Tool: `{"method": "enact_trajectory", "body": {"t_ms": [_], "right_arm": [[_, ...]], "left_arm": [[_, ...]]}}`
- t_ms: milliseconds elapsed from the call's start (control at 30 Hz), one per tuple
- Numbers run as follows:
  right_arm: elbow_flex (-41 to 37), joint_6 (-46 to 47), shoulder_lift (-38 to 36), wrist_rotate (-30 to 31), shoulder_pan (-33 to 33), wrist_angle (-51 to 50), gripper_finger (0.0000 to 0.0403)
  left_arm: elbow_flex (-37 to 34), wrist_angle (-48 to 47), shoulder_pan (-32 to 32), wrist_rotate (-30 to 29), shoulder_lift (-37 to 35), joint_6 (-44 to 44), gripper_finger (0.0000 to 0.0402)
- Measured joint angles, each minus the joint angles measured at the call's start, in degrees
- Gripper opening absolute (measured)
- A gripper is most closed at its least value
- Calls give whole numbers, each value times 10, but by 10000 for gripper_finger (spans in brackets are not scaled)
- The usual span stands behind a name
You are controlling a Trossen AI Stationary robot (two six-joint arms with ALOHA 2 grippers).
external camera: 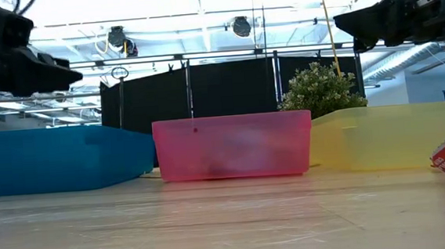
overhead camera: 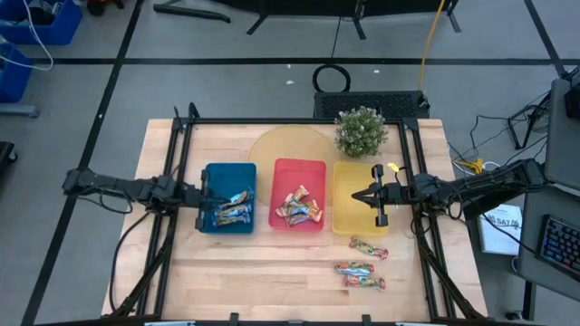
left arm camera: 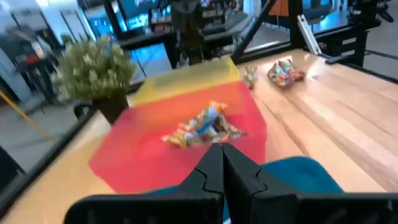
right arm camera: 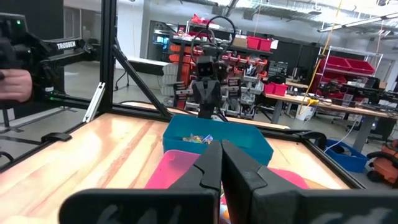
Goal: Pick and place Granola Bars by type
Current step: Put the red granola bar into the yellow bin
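Beside yellow tray, bars crosswise.

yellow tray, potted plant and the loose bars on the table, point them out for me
yellow tray [overhead camera: 348, 210], high view, bare floor of the tray
potted plant [overhead camera: 361, 131], high view, middle of the foliage
loose bars [overhead camera: 354, 268], high view, middle bar of the three lying on the wood
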Motion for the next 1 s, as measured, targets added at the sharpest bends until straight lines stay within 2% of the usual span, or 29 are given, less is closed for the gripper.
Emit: {"method": "enact_trajectory", "body": {"t_ms": [233, 533, 700, 800, 867, 1000], "right_arm": [[0, 2, 0, 1, 0, 0, 0], [0, 4, 0, 4, 0, 1, 0], [8, 38, 2, 63, 1, 9, 0], [47, 28, 19, 62, 3, -43, 0], [97, 18, 38, 78, 11, -116, 0], [247, 16, 109, 195, 48, -324, 0]], "left_arm": [[0, -12, 70, 108, 0, -25, 4], [0, -10, 91, 120, 0, -53, 4], [0, -4, 91, 121, 0, -69, 32], [0, 0, 91, 121, 0, -82, 45], [0, -1, 91, 121, 1, -82, 51], [0, -10, 91, 117, 2, -84, 57]]}}
